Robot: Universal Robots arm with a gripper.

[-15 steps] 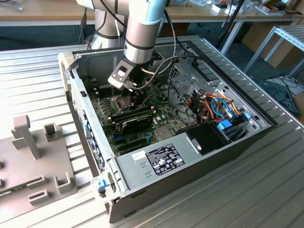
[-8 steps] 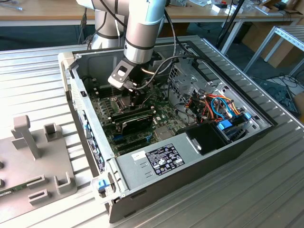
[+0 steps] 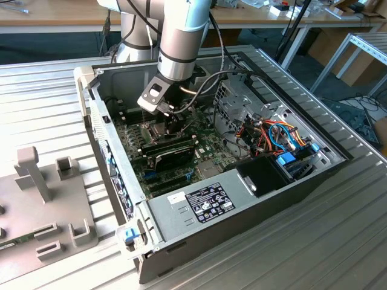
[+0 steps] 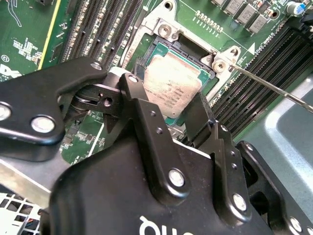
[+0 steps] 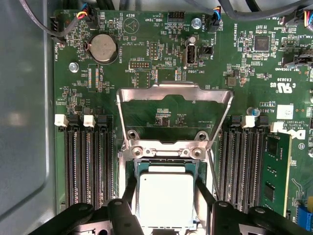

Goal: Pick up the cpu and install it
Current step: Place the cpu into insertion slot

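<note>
Reaching down into an open computer case [image 3: 91,115] that lay on a ribbed metal table [image 3: 338,241], the robot arm [image 3: 181,42] set its gripper [image 3: 175,128] [image 5: 165,180] [image 4: 168,98] over the middle of the green motherboard [image 3: 130,142] [image 5: 161,73]. In both wrist views the cpu [image 5: 166,200] [image 4: 173,83], a small square chip with a dull silver top, lay flat within the socket [image 5: 161,162] near the middle of the motherboard. The gripper straddled the cpu across two opposite edges; whether it pressed on those edges or stood just free of them could not be told. The hinged metal frame [image 5: 173,93] was swung open and tilted up off the socket, on the side towards a coin battery [image 5: 102,48]. A thin metal lever [image 4: 274,90] slanted across the black memory slots [image 5: 88,161] that flanked the socket on two sides. One green memory module [image 5: 276,171] stood in a slot away from the motherboard's edge. A grey power supply [image 3: 199,202] filled one corner of the case, with coloured wires [image 3: 281,136] beside it
</note>
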